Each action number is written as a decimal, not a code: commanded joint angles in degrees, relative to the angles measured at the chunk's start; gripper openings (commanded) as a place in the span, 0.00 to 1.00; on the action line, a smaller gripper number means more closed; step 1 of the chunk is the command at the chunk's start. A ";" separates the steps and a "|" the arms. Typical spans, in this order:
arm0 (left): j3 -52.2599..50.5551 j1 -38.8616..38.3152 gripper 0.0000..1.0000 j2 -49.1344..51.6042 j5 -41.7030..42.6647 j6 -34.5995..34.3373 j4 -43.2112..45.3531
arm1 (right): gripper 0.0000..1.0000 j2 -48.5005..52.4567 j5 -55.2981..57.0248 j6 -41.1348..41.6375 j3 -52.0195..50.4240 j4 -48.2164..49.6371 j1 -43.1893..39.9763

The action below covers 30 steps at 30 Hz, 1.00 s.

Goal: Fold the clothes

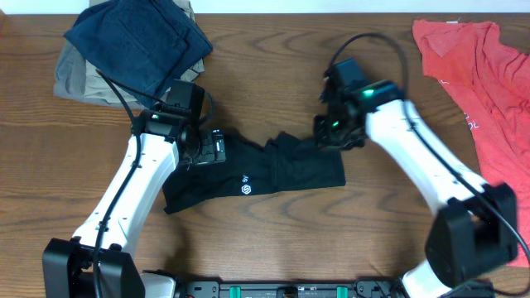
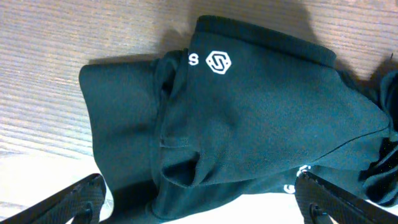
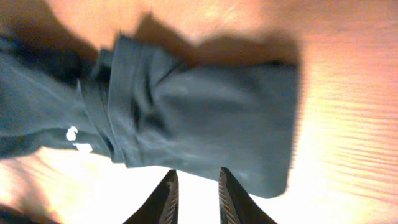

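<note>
The clothes, one black garment, lie bunched and partly doubled over in the middle of the table, white round logo facing up. My left gripper hovers over the garment's left part. In the left wrist view its fingers stand wide open on either side of the cloth, and the logo shows beyond them. My right gripper is at the garment's upper right edge. In the right wrist view its fingertips stand a little apart at the hem of the cloth, with bare table between them.
A navy blue garment lies on a khaki one at the back left. A coral-red shirt is spread at the right edge. Bare wooden table lies in front of the black garment.
</note>
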 commanded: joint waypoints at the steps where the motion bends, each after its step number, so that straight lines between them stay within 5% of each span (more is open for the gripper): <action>1: -0.46 0.07 0.98 -0.31 -0.63 0.28 -0.20 | 0.16 0.00 1.22 -2.62 -0.22 -0.63 -3.63; 6: -0.46 0.07 0.98 -0.31 -0.63 0.28 -0.02 | 0.04 2.45 -1.99 -2.62 -4.24 1.66 -4.50; 15: -0.46 0.07 0.98 -0.31 -0.63 0.28 0.24 | 0.01 7.78 -5.27 0.24 -15.89 13.27 -0.70; 22: -0.59 0.07 0.98 -0.31 -0.63 0.28 0.22 | 0.01 6.43 6.34 5.81 -15.39 8.87 -1.84; 30: -0.76 0.07 0.98 -0.31 -0.66 0.28 0.26 | 0.08 0.37 6.23 4.55 -6.32 1.66 -4.81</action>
